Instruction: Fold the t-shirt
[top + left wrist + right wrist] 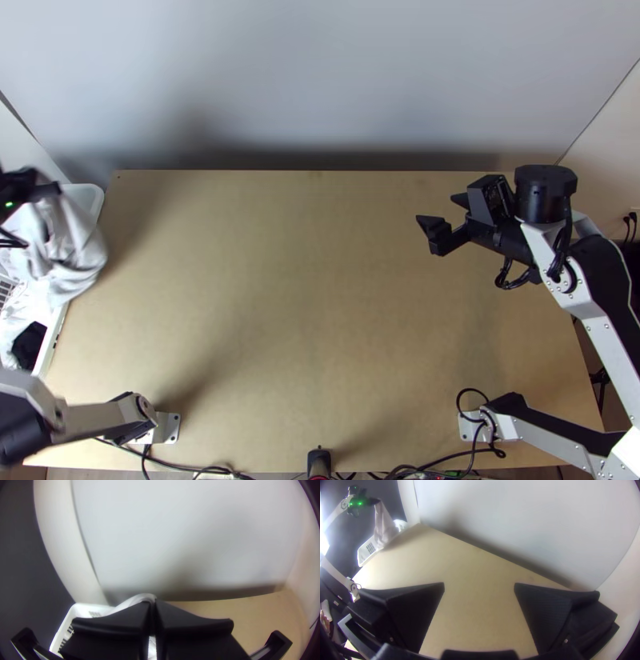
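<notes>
Shirt [78,256], just one, hangs bunched over one white basket [98,193], pinched tight by my left gripper [53,190]. My one right gripper [437,208] stands wide open, holding nothing. Top view gives me two arm bases [169,429]; right wrist view, the shirt's long drop side-on.

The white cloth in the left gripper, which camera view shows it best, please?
The top view: the cloth is largest, hanging in folds over the basket. The right wrist view shows it small, far off; the left wrist view, part near the left gripper.
</notes>
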You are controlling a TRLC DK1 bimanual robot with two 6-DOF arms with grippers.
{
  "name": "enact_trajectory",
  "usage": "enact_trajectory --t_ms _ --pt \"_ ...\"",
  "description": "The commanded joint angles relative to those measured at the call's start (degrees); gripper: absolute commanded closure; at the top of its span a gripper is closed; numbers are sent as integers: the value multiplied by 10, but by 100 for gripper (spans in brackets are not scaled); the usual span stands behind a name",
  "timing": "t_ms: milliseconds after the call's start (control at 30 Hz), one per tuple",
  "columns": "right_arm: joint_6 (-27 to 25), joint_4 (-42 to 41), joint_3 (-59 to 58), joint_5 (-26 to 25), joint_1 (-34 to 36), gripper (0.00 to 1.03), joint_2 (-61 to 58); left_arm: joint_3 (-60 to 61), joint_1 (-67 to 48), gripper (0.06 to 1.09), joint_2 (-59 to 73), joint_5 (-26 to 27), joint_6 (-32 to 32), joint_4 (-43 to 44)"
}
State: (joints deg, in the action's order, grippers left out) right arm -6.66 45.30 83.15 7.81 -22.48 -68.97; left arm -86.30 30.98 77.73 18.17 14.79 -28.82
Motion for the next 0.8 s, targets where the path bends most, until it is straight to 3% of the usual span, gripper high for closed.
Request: enact_trajectory --t_ms 0,400,767 --pt "1 -21 -36 0 -7 5 9 15 -171 105 -107 0 -16 -8" --pt "1 -57 -102 0 -13 5 9 2 -465 105 -130 -17 -37 -26" --pt "-9 -70 -111 -2 -20 5 9 18 -653 105 -46 -18 -49 17"
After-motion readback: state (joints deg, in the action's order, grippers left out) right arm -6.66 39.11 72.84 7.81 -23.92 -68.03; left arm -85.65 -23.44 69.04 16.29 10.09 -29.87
